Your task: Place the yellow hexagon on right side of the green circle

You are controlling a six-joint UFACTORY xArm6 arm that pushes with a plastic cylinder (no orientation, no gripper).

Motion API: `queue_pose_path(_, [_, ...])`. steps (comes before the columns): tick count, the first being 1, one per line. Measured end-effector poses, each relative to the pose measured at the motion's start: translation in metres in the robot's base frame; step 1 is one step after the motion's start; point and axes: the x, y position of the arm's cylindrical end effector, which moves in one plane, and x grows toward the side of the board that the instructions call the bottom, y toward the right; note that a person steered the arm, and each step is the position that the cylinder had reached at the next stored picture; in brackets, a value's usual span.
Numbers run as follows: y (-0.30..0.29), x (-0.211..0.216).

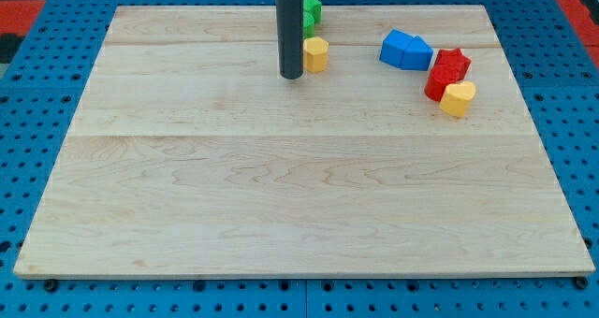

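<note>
The yellow hexagon (pixel 316 53) lies near the view's top centre on the wooden board (pixel 281 187). A green block (pixel 311 12) sits just above it, partly hidden behind the rod; its shape cannot be made out. My tip (pixel 291 76) rests on the board directly left of the yellow hexagon, touching or nearly touching its left side. The dark rod rises from there out of the view's top.
At the view's upper right lie two blue blocks (pixel 406 50), side by side, then two red blocks (pixel 447 72) and a yellow heart-like block (pixel 458 98) below them. A blue pegboard surrounds the board.
</note>
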Motion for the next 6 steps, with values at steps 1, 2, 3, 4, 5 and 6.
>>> queue_pose_path(1, [-0.001,-0.008])
queue_pose_path(2, [-0.001,-0.009])
queue_pose_path(3, [0.002,-0.009])
queue_pose_path(4, [0.024,-0.011])
queue_pose_path(5, [0.046,-0.023])
queue_pose_path(6, [0.057,-0.042])
